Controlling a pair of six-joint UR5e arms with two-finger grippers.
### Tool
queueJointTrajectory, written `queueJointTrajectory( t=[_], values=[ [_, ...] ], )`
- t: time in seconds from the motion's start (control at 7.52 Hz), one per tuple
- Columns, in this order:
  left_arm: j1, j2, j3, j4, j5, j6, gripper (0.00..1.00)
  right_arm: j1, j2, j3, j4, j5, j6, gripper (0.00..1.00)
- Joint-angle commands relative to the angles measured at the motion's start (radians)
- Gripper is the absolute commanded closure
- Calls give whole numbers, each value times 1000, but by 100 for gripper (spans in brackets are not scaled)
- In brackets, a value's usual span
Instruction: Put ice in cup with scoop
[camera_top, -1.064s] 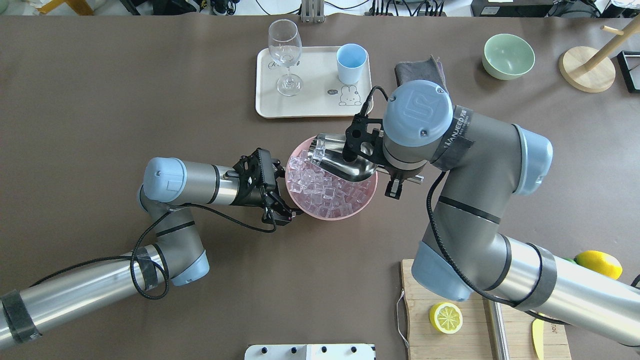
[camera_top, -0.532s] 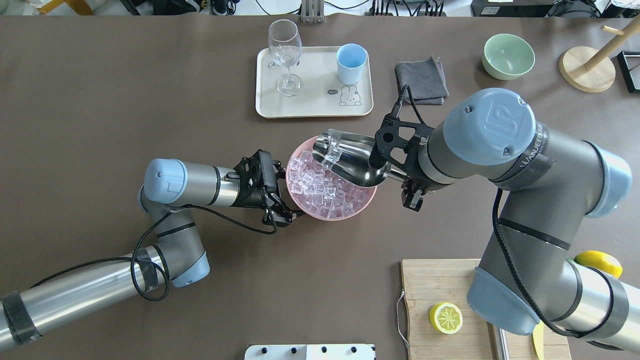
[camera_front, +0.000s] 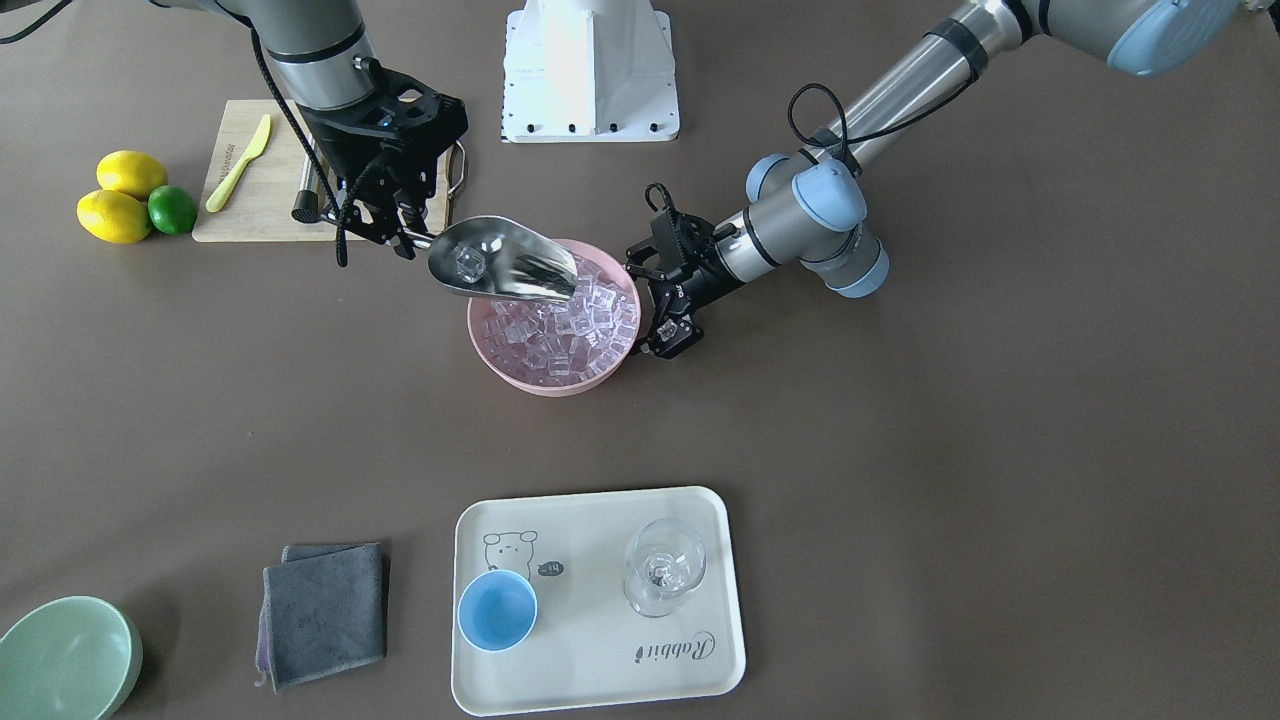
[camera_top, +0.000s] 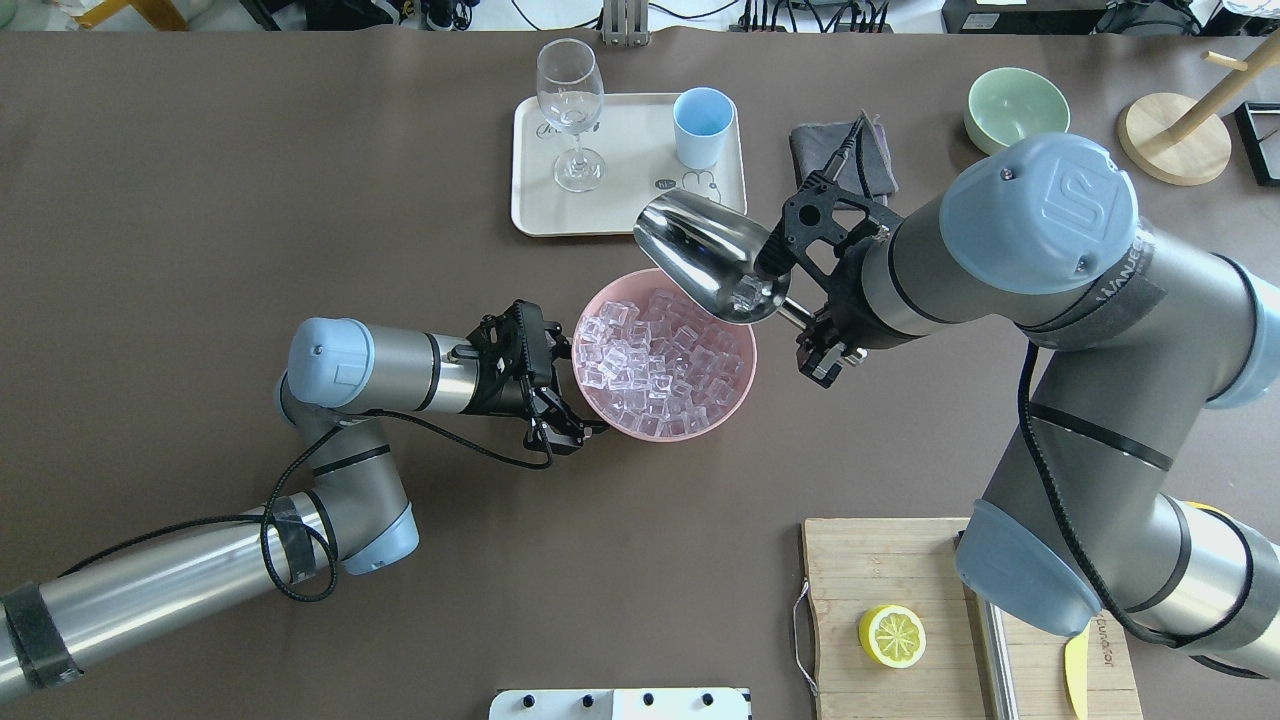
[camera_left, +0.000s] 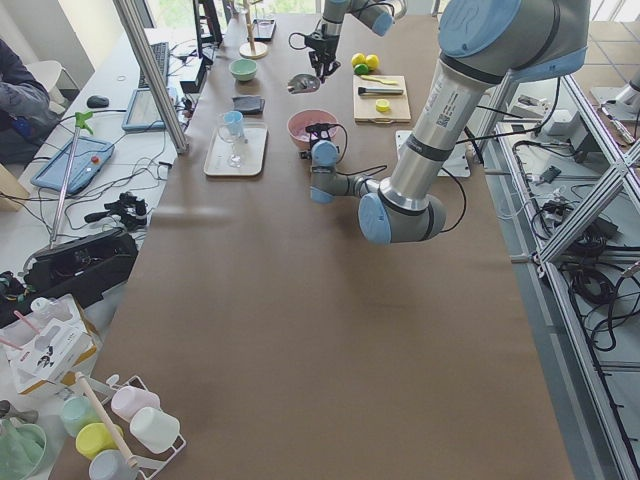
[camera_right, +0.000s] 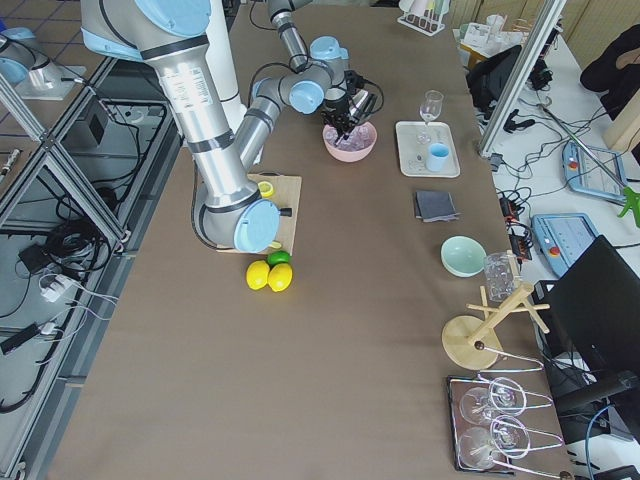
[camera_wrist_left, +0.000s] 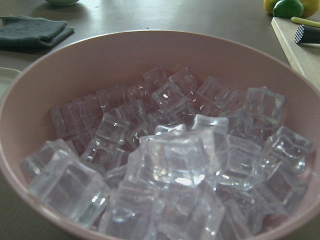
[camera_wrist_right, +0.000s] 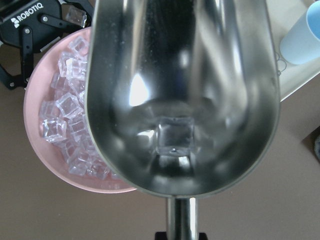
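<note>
My right gripper (camera_top: 806, 326) is shut on the handle of the steel scoop (camera_top: 705, 255). It holds the scoop in the air over the far right rim of a pink bowl (camera_top: 745, 385), mouth towards the tray. One ice cube (camera_wrist_right: 174, 137) lies at the back of the scoop's trough. The bowl is heaped with ice (camera_top: 650, 365), which shows close up in the left wrist view (camera_wrist_left: 175, 160). The light-blue cup (camera_top: 703, 125) stands upright on the tray, beyond the scoop. My left gripper (camera_top: 568, 380) is open, its fingers spread along the bowl's left rim.
A cream tray (camera_top: 620, 215) at the far middle also carries a clear wine glass (camera_top: 572, 110). A grey cloth (camera_top: 840, 165) and a pale-green bowl (camera_top: 1015, 110) lie far right. A cutting board (camera_top: 880, 570) with a lemon half (camera_top: 891, 635) is near right.
My right arm has lifted the scoop out of the ice and swung it towards the tray. The cubes at its mouth are gone and one cube sits at the back. The left arm has not moved.
</note>
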Motion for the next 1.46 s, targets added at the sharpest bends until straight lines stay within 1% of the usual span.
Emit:
queueJointTrajectory(
  t=[0.0, 0.13, 0.4, 0.53, 0.67, 0.8, 0.93, 1.06, 1.2, 1.33],
  values=[
    [-6, 8, -9, 0, 0, -1, 2, 8, 5, -32, 79, -38, 43, 100],
    [-20, 12, -18, 3, -5, -1, 2, 9, 5, -67, 77, -24, 60, 100],
    [-46, 67, -76, 9, -14, -2, 2, 28, 28, -163, 72, -16, 72, 100],
    [-61, 95, -104, 17, -15, -8, 2, 81, 44, -219, 76, 60, 71, 100],
    [-104, 127, -151, 75, -69, -11, 2, 128, 51, -248, 77, 101, 75, 100],
    [-150, 167, -211, 157, -110, -11, 2, 191, 51, -294, 77, 166, 74, 100],
    [-172, 205, -278, 240, -115, -11, 2, 260, 51, -338, 78, 244, 72, 100],
    [-196, 244, -372, 374, -115, -11, 2, 302, 45, -366, 78, 269, 74, 100],
    [-216, 267, -455, 516, -115, -11, 2, 337, 35, -389, 77, 274, 77, 100],
    [-247, 276, -504, 619, -115, -10, 2, 369, 36, -437, 77, 302, 89, 100]
  ],
)
